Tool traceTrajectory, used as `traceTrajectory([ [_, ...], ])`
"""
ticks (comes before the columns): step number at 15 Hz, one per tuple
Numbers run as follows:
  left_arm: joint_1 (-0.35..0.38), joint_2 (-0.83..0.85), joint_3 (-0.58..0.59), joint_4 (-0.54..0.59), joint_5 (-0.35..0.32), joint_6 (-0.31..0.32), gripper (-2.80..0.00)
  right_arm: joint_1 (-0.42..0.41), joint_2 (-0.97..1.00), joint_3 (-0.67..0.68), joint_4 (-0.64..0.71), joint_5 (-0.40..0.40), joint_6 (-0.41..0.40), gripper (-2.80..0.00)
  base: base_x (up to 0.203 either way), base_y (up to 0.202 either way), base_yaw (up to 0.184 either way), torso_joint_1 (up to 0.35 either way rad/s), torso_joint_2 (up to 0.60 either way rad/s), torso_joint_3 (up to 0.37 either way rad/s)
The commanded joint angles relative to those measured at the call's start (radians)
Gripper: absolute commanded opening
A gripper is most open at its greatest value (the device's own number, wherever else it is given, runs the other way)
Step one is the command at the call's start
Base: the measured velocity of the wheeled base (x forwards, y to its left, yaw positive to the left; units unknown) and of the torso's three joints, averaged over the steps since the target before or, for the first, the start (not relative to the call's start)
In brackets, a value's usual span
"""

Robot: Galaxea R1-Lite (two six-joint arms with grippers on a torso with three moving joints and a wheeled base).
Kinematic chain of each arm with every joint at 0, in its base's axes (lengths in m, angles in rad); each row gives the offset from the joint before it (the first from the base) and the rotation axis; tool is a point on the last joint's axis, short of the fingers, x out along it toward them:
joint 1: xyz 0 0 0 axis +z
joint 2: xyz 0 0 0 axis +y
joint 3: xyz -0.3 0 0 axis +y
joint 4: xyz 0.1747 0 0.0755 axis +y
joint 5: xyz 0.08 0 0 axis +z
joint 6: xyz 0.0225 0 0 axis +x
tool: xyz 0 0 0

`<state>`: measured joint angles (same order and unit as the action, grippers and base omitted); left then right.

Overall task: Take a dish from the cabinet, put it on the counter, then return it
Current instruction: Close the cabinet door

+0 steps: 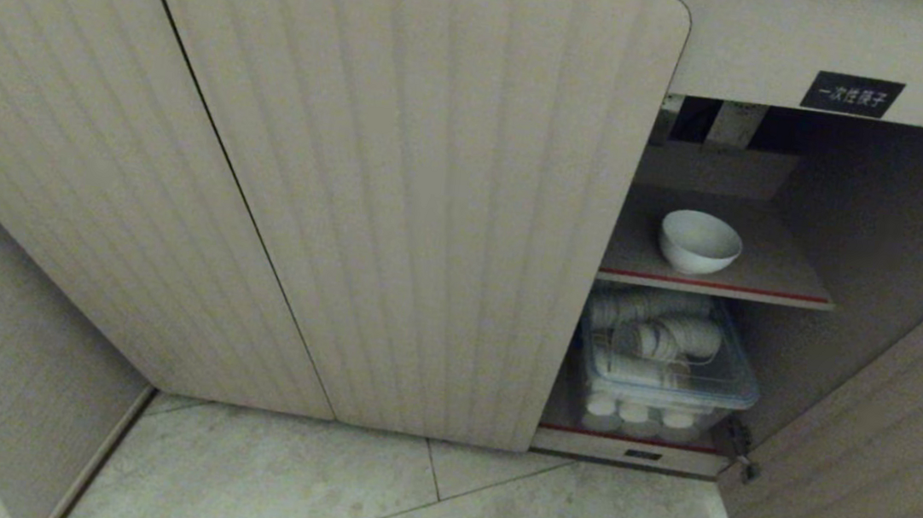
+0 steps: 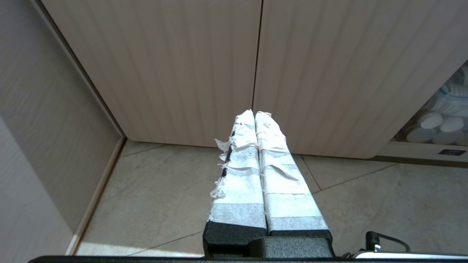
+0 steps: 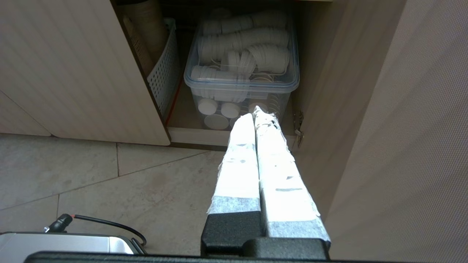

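The dish [image 1: 699,241], a small white bowl, sits upright on the upper grey shelf [image 1: 777,279] of the beige cabinet [image 1: 399,201], whose right door [image 1: 871,439] stands open. Neither arm shows in the head view. My right gripper [image 3: 254,111] hangs shut and empty above the floor in front of the open compartment, pointing at the lower shelf. In front of the closed ribbed doors [image 2: 204,65], my left gripper [image 2: 254,113] is shut on nothing. The counter is out of view.
A clear plastic bin [image 1: 665,362] of stacked white ribbed cups fills the lower shelf. Beside it stands a white perforated basket [image 3: 164,73]. A black label [image 1: 852,94] sits above the opening. The open door flanks the right gripper. Tiled floor [image 1: 419,503] lies below.
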<state>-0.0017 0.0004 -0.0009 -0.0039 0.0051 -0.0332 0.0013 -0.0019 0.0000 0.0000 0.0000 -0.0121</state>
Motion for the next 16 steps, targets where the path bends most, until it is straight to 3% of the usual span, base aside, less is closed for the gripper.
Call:
traceTrajectory([
  [1, 0.000, 0.000, 0.001, -0.001, 0.001, -0.001, -2.80, 0.000, 0.002, 0.000, 0.000, 0.001, -0.002, -2.80, 0.000, 0.000, 0.000, 0.000, 0.00, 0.000],
  [16, 0.000, 0.000, -0.001, -0.001, -0.001, -0.001, -2.80, 0.000, 0.002, 0.000, 0.000, 0.000, 0.001, -2.80, 0.000, 0.000, 0.000, 0.000, 0.00, 0.000],
])
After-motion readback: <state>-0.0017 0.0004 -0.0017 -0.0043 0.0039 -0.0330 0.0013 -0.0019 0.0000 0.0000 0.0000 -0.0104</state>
